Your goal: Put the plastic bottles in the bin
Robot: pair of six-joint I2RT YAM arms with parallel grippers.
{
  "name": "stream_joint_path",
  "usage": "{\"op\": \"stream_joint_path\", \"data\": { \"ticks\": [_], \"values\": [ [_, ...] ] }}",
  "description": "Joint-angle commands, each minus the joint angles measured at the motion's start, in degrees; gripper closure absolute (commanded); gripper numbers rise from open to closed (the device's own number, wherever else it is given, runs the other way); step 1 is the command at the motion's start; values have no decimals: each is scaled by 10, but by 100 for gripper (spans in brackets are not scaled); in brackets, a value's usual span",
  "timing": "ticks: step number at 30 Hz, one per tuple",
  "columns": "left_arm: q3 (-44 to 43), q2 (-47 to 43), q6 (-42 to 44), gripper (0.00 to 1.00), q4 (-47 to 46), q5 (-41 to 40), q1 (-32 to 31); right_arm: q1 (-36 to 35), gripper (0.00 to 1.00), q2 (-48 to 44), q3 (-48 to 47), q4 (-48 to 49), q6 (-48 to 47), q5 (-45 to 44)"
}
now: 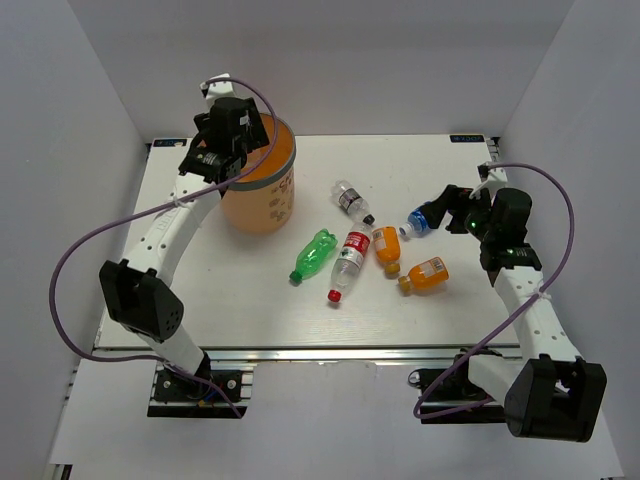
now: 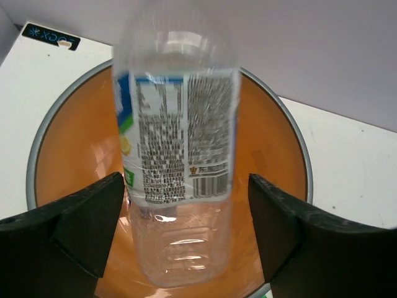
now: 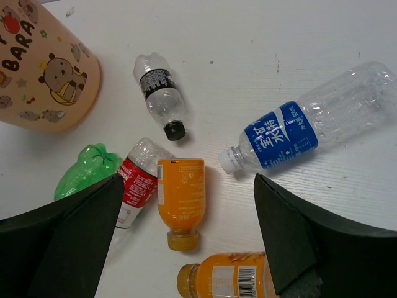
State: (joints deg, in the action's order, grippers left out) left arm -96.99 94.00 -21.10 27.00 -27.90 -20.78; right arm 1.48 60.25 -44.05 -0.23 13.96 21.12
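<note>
**Left gripper** [image 2: 185, 186]: jaws are held apart over the bin [image 2: 273, 143]. A clear bottle [image 2: 180, 124] is seen between them, unclamped, above the bin's mouth. Risk: the bottle may be caught on a finger and tipped outside the rim.

**Right gripper** [image 3: 189, 180]: jaws are spread wide and nothing is held. The blue-labelled bottle [image 3: 280, 135] lies just beside it. Risk: an orange bottle [image 3: 180, 195] below may be nudged and set rolling.

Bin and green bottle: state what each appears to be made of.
Bin: probably plastic. Its orange wall is smooth, with a soft sheen inside, printed cartoon markings outside and a grey rim.
Green bottle: thin, translucent, glossy plastic. The right wrist view shows its body crumpled and catching bright highlights.
</note>
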Motion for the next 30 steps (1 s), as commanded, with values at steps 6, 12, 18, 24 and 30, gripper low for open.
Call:
{"op": "stream_joint_path", "data": {
  "ticks": [6, 12, 18, 24, 30],
  "values": [
    [-33, -28, 28, 2, 25, 22, 5, 2, 11, -16, -24, 11, -23, 4],
    [-19, -77, 54, 2, 28, 147, 4, 2, 11, -31, -22, 8, -15, -1],
    [65, -112, 87, 2, 5, 183, -118, 3, 11, -31, -25, -34, 9, -33],
    [198, -124, 54, 2, -12, 194, -175, 3, 11, -22, -38, -81, 22, -54],
    [283, -91, 26, 2, -23, 190, -179, 3, 11, -41, -23, -85, 22, -49]
  ]
}}
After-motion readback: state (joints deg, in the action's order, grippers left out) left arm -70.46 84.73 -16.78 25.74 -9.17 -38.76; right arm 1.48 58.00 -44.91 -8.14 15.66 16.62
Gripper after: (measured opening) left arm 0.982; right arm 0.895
